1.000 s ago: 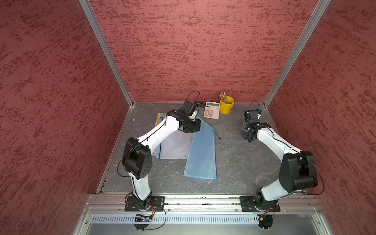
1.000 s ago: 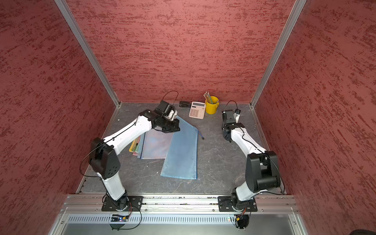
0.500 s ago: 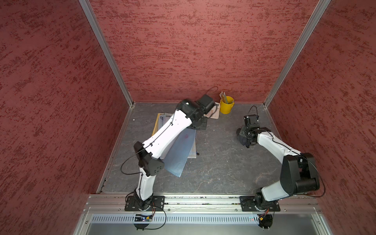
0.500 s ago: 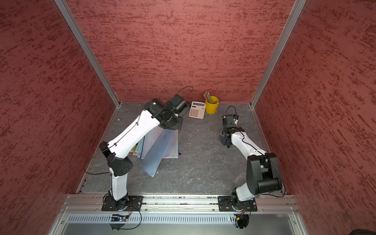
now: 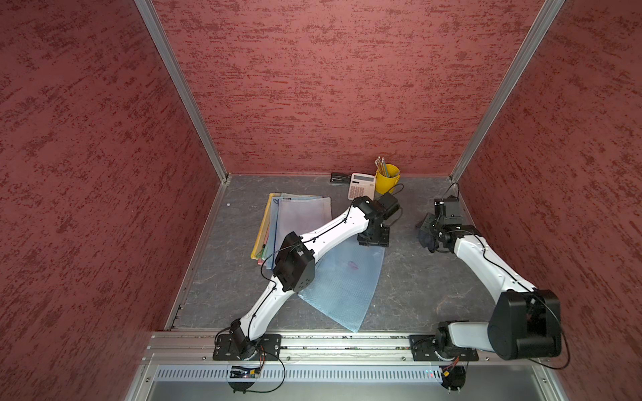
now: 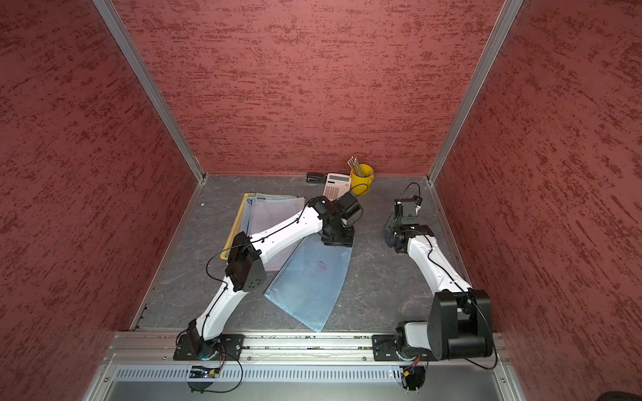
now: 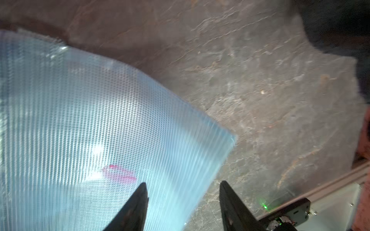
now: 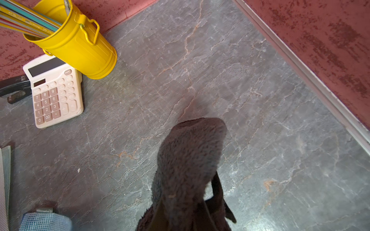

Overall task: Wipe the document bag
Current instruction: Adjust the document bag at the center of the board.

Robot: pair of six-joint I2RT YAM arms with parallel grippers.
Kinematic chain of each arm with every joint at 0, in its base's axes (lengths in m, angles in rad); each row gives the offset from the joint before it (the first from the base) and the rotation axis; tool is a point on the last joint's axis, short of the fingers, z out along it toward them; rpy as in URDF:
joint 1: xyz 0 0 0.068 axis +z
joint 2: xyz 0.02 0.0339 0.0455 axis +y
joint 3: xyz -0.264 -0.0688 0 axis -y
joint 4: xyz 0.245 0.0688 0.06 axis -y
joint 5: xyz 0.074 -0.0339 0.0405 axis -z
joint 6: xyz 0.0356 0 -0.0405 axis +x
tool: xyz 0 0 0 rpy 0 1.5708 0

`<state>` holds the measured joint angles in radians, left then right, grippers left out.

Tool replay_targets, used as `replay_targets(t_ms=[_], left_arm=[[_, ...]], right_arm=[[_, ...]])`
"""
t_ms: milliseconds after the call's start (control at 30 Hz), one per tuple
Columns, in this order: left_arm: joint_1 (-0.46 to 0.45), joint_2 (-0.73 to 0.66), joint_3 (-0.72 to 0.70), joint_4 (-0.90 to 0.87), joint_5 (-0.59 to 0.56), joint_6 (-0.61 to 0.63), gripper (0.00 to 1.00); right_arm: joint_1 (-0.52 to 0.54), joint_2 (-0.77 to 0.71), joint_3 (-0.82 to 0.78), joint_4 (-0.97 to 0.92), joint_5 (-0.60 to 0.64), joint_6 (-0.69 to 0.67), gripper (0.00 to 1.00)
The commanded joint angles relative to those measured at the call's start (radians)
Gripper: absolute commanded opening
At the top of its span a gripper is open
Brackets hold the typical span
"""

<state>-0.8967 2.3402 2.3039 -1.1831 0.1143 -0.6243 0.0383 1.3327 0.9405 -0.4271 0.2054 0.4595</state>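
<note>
The blue mesh document bag (image 5: 344, 288) (image 6: 312, 284) lies slanted across the middle of the table, with a small red stain (image 5: 353, 265) (image 7: 119, 173) on it. My left gripper (image 5: 373, 239) (image 7: 182, 183) hovers over the bag's far end, open, its jaws apart above the bag's edge (image 7: 220, 152) and holding nothing. To the right, my right gripper (image 5: 429, 236) (image 8: 190, 200) is shut on a dark fuzzy cloth (image 8: 190, 160) (image 6: 394, 239). The cloth hangs over bare table, apart from the bag, and hides most of the fingers.
Several other document bags (image 5: 298, 215) are stacked at the back left. A stapler (image 5: 339, 178), a calculator (image 5: 361, 185) and a yellow pencil cup (image 5: 386, 177) line the back wall. Red walls enclose three sides; the metal rail (image 5: 347, 342) runs along the front.
My left arm swung the blue bag off the stack to the table's middle and its jaws opened, letting go of it. The right gripper shifted slightly and still holds the cloth.
</note>
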Motion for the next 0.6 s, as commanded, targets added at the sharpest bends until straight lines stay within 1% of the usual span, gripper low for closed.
replay_targets(t_ms=[0, 67, 100, 167, 233, 300, 400, 500, 567], left_arm=[[0.04, -0.024, 0.014, 0.12, 0.091, 0.011, 0.64], [0.085, -0.054, -0.017, 0.103, 0.091, 0.067, 0.66], [0.111, -0.086, -0.07, 0.103, 0.086, 0.106, 0.66], [0.172, -0.166, -0.216, 0.135, 0.08, 0.167, 0.67], [0.248, -0.252, -0.396, 0.221, 0.104, 0.228, 0.67], [0.311, -0.299, -0.514, 0.279, 0.123, 0.279, 0.68], [0.375, -0.303, -0.583, 0.298, 0.124, 0.331, 0.69], [0.394, -0.282, -0.597, 0.306, 0.124, 0.375, 0.7], [0.394, -0.256, -0.598, 0.31, 0.134, 0.392, 0.71]], right_arm=[[-0.005, -0.029, 0.023, -0.014, -0.004, -0.029, 0.0], [-0.005, -0.028, 0.032, -0.023, -0.018, -0.041, 0.0], [-0.005, -0.028, 0.031, -0.021, -0.038, -0.049, 0.0], [-0.002, -0.027, 0.016, -0.012, -0.071, -0.049, 0.0], [0.015, -0.018, -0.003, -0.006, -0.105, -0.045, 0.0], [0.05, 0.001, -0.009, -0.014, -0.137, -0.041, 0.0], [0.136, 0.014, 0.008, -0.05, -0.163, -0.024, 0.0], [0.256, 0.007, 0.031, -0.092, -0.14, 0.005, 0.0], [0.321, 0.006, 0.024, -0.111, -0.16, 0.039, 0.0]])
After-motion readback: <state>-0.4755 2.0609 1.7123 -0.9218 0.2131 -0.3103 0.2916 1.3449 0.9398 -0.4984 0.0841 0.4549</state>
